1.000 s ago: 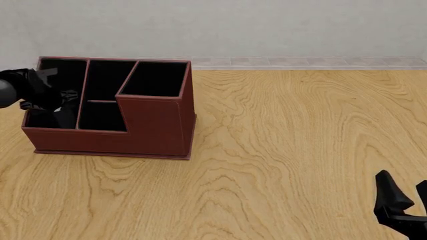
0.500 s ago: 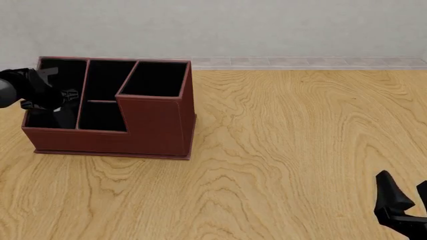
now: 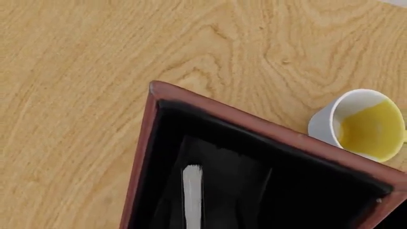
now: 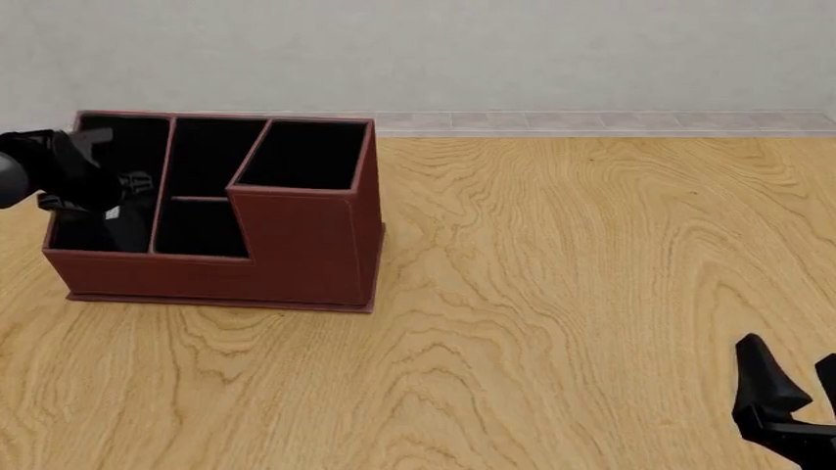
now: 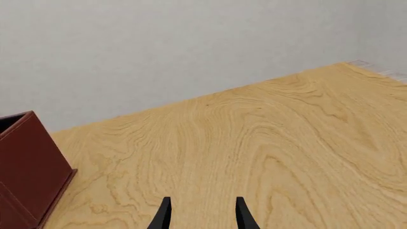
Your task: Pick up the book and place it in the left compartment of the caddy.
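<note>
Left gripper (image 4: pixel 116 208) hangs over the caddy (image 4: pixel 294 250) at the far left of the table (image 4: pixel 575 294), reaching down into the left compartment (image 4: pixel 112 166) because that slot is the book's goal. Its wrist view looks straight into the black slot, where the book (image 3: pixel 216 186) stands on edge with its white mark showing, so the book seems already inside; whether the fingers grip it or are spread I cannot tell. A white cup (image 3: pixel 362 126) with yellow inside stands just beside the caddy's outer wall. Right gripper (image 5: pixel 202 214) waits low at the near right, fingers apart and empty, well clear of the work.
</note>
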Controlling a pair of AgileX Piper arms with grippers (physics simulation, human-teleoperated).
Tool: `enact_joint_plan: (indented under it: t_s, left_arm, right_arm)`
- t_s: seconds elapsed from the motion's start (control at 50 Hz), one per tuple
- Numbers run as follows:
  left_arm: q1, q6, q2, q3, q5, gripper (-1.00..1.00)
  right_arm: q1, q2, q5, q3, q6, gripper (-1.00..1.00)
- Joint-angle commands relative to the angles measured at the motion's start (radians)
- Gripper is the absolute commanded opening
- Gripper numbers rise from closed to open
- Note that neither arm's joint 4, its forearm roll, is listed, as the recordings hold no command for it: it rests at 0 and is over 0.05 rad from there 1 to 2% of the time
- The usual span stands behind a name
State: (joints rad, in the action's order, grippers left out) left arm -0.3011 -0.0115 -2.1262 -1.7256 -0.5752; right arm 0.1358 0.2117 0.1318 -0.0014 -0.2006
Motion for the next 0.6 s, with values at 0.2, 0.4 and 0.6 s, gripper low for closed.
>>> enact_joint_plan:
  t_s: [0.2,0.4,0.6]
  left_arm:
    - [-0.006,0.015,0.046,0.022,0.008,1.0]
    - [-0.016,0.032,0.073,0.048,0.021,1.0]
    - [-0.003,0.03,0.081,0.048,0.016,1.0]
  right_arm:
    - [-0.002,-0.012,-0.01,0.001,0.0,1.0]
    - [-0.002,-0.021,-0.016,0.001,0.0,1.0]
    - [0.0,-0.019,-0.013,-0.001,-0.002,1.0]
